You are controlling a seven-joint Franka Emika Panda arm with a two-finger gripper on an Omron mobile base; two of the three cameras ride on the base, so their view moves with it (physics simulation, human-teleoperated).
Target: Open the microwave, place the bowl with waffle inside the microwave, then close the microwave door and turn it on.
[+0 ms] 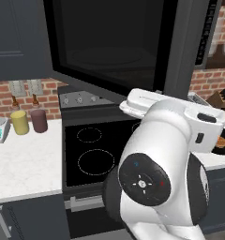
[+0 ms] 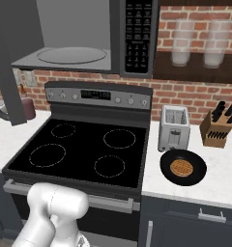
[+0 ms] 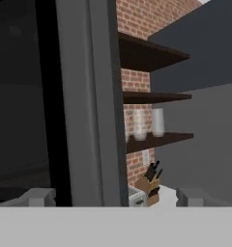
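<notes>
The microwave (image 2: 84, 36) is mounted above the stove (image 2: 84, 149), its microwave door (image 1: 109, 42) swung open. The bowl (image 2: 183, 167) holding the waffle (image 2: 181, 168) rests on the right counter (image 2: 219, 178), just near of the toaster (image 2: 174, 128). The gripper (image 3: 115, 197) fingers stand wide apart, holding nothing.

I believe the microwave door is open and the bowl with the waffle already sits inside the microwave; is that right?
Not quite. The microwave door is open, but the bowl with the waffle sits on the counter in front of the toaster, as the right base view shows. The microwave holds only its turntable.
</notes>
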